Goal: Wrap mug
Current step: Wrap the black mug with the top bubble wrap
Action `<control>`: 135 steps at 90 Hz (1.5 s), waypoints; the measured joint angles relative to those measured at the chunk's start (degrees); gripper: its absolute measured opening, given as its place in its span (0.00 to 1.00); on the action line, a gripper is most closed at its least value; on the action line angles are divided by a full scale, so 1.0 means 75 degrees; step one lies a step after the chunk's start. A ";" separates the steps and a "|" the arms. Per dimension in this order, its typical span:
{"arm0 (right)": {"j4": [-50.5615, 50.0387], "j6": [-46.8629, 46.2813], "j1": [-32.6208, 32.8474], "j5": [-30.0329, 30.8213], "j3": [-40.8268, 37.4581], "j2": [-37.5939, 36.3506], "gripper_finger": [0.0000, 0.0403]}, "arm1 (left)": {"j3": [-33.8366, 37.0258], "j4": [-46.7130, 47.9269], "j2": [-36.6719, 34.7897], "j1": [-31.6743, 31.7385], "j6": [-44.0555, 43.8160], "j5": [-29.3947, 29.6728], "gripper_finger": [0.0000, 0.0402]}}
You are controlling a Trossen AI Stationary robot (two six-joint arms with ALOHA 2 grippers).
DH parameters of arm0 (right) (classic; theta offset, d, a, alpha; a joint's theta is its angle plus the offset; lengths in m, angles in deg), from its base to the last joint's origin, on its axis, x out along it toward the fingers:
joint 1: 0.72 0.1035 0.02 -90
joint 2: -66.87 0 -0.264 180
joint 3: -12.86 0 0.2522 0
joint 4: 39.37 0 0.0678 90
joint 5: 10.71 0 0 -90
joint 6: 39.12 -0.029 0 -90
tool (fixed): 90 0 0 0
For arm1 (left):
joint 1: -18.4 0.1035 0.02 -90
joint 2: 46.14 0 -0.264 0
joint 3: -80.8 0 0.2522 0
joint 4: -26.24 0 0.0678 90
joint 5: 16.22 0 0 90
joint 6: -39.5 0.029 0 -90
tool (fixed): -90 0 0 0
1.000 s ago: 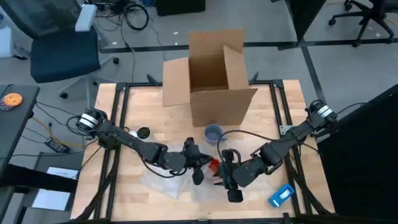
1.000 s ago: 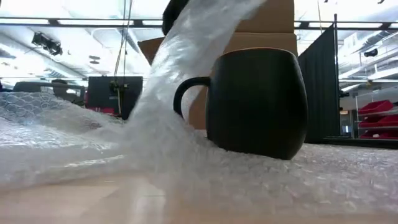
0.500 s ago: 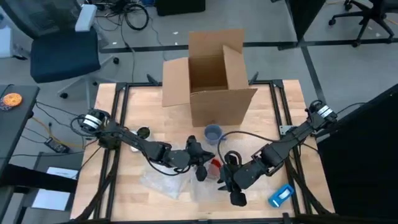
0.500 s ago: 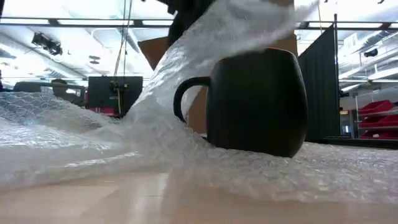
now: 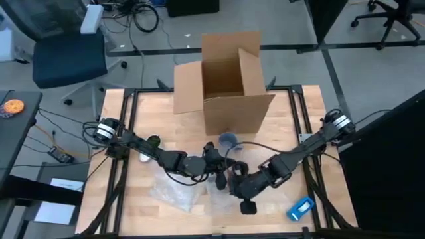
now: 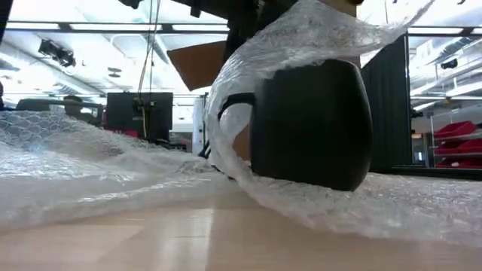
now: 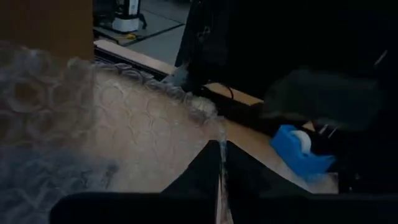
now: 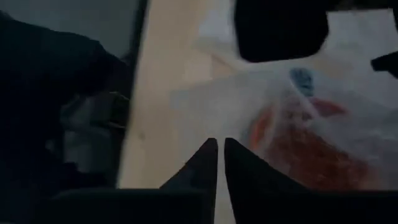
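A dark mug [image 6: 316,128] stands upright on a sheet of clear bubble wrap [image 5: 174,191] at the table's near middle. Part of the wrap [image 6: 301,34] is drawn up and over the mug's top and handle. Seen through the wrap, the mug's inside [image 8: 298,140] is red. My left gripper [image 5: 218,174] is just above the mug, shut on the wrap. My right gripper [image 5: 234,186] sits low beside the mug on its near right, with its fingers shut [image 8: 217,165]. In the high view the grippers and wrap hide the mug. My left gripper pinches an edge of the bubble wrap [image 7: 220,163] between its two fingers; it shows as a thin sheet between them. The held part is lifted over the mug's top, and the rest trails down to the table on the left. My right gripper: I cannot tell whether it touches the wrap or the mug.
An open cardboard box [image 5: 226,86] stands at the far middle, with a small blue-grey cup [image 5: 228,140] in front of it. A blue tape dispenser [image 5: 300,208] lies at the near right. A small dark round object [image 5: 153,141] lies at the left.
My left gripper has carried the wrap's edge toward the right and far side, over the mug. The wrap stood as a slanting strip left of the mug; it now drapes over the top and handle. My right gripper has shifted slightly left, toward the mug.
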 joint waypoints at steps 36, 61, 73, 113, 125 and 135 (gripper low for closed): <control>-0.0057 -0.0119 -0.0345 0.0437 0.0006 0.0062 0.00 | 0.0009 -0.0273 0.0009 -0.0038 0.0006 -0.0408 0.00; -0.0679 -0.0176 -0.0333 0.0700 0.0003 0.0080 0.00 | 0.0009 -0.0340 -0.0003 -0.0180 -0.0053 -0.1077 0.00; -0.0759 -0.0174 -0.0241 0.0974 0.0003 0.0080 0.00 | 0.0003 -0.0214 -0.0029 -0.0192 -0.0041 -0.1233 0.00; -0.0850 -0.0062 -0.0225 0.1166 -0.0003 0.0086 0.00 | 0.0000 0.0305 -0.0047 -0.0219 -0.0019 -0.1889 0.00; -0.0856 -0.0067 -0.0225 0.1018 -0.0003 0.0086 0.00 | 0.0000 0.0485 -0.0047 -0.0227 -0.0017 -0.1953 0.00; -0.0947 -0.0205 -0.0225 0.0819 -0.0003 0.0086 0.00 | -0.0003 0.0609 -0.0047 -0.0242 -0.0014 -0.2043 0.00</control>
